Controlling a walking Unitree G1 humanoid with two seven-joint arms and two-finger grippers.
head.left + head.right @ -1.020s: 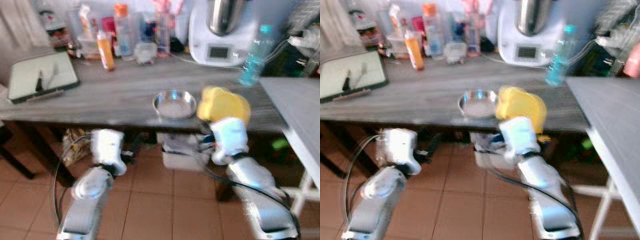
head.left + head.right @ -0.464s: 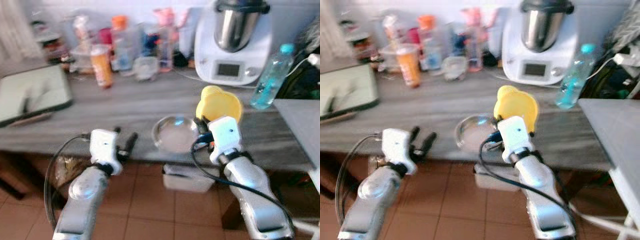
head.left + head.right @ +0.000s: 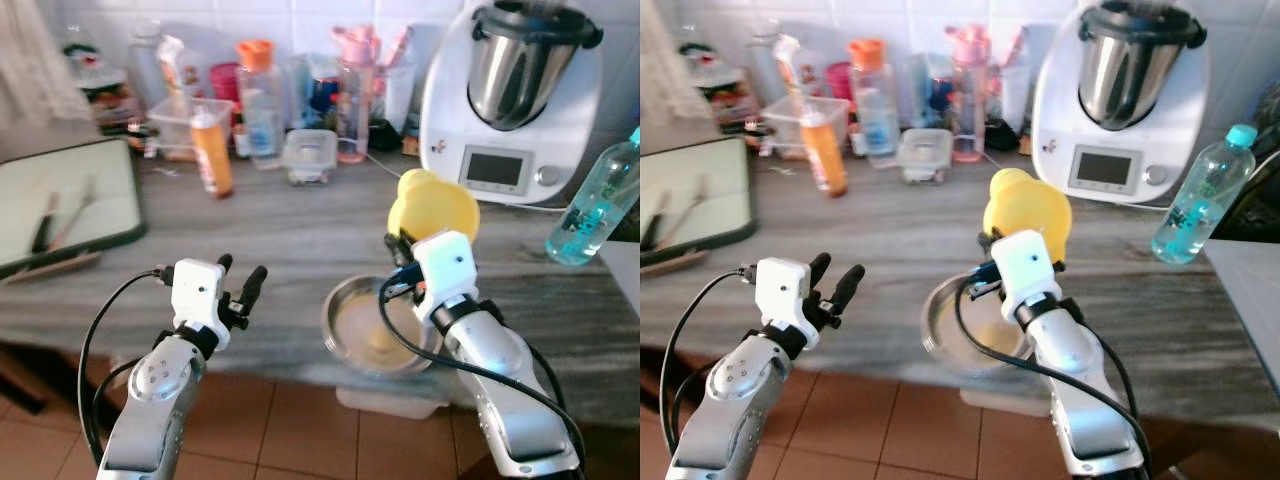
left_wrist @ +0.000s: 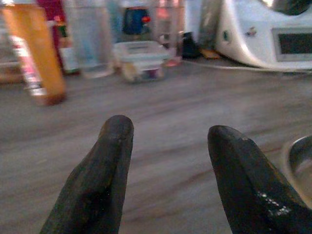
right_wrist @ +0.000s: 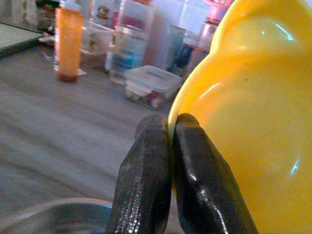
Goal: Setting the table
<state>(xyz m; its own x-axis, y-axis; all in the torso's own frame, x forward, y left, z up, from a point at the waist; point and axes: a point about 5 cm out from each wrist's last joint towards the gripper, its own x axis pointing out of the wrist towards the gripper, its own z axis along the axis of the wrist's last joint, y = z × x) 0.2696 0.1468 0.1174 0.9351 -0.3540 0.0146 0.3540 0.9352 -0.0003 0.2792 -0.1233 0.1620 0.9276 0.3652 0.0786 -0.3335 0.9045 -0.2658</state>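
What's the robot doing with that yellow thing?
The robot stands at a grey wooden table, setting it. Its right gripper is pinched shut on the rim of a yellow plastic bowl, holding it up above a round metal dish that sits near the table's front edge. The left gripper is open and holds nothing, hovering over the table beside the dish. Bottles, tubs and a big white kitchen machine stand along the back.

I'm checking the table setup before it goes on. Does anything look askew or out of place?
Only one thing: the round metal bowl sits at the grey wooden table's near edge, its rim just inside it. The right gripper holds a yellow plastic dish by its rim above it. Nothing looks spilled.
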